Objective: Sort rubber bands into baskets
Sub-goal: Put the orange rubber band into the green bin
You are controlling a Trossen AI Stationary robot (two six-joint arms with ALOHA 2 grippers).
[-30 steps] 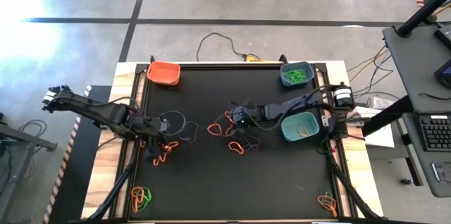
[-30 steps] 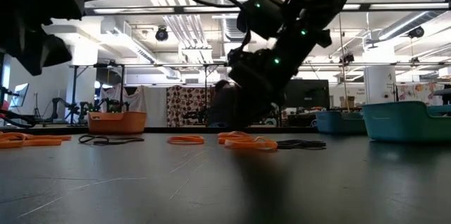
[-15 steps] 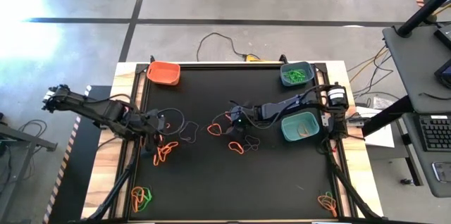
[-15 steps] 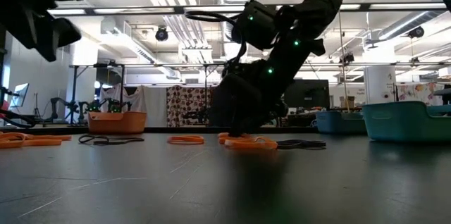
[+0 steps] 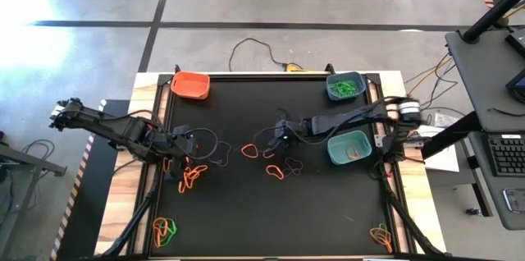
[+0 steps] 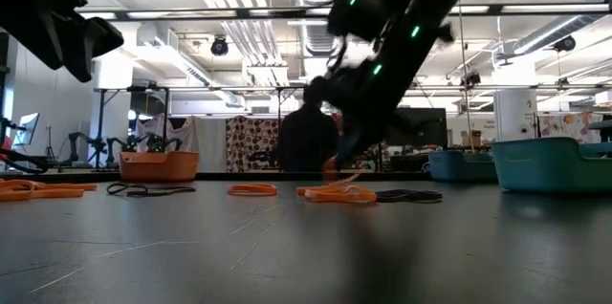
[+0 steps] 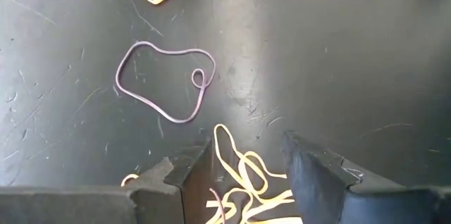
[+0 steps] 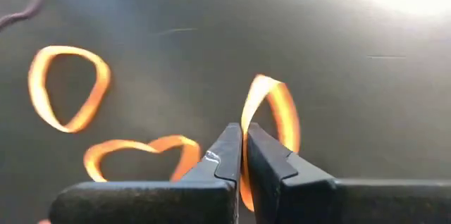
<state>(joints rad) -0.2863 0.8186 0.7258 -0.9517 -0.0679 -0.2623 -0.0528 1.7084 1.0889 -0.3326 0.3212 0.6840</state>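
A: Progress so far? Teal basket (image 5: pixel 348 148) has an orange band or two inside, blue basket (image 5: pixel 344 86) holds green ones, orange basket (image 5: pixel 191 85) looks bare from above. So barely started

B: Agreed. Plenty left on the surface (image 5: pixel 246 203): orange cluster mid-surface (image 5: pixel 275 171), orange tangle (image 5: pixel 194 176) by the left arm, mixed orange/green pile at the near-left corner (image 5: pixel 164 230), a few more near-right (image 5: pixel 381 234), plus dark loops (image 5: pixel 220 154)

A: Right tool (image 8: pixel 244 155)?

B: Wrist cam shows its fingers pressed together w/ an orange band (image 8: pixel 271 122) pinched between them, loop standing up off the surface. High view only shows the tool (image 5: pixel 281 139) over the middle cluster; can't see the pinch there

A: Left tool (image 7: pixel 243 175)?

B: Fingers apart, nothing held, sitting over the orange tangle, a dark loop (image 7: pixel 165 83) just beyond. Low view can't show that at all, only a dark block at top left, but it does show the right arm lifted, band hanging just above the surface (image 6: pixel 344 178)
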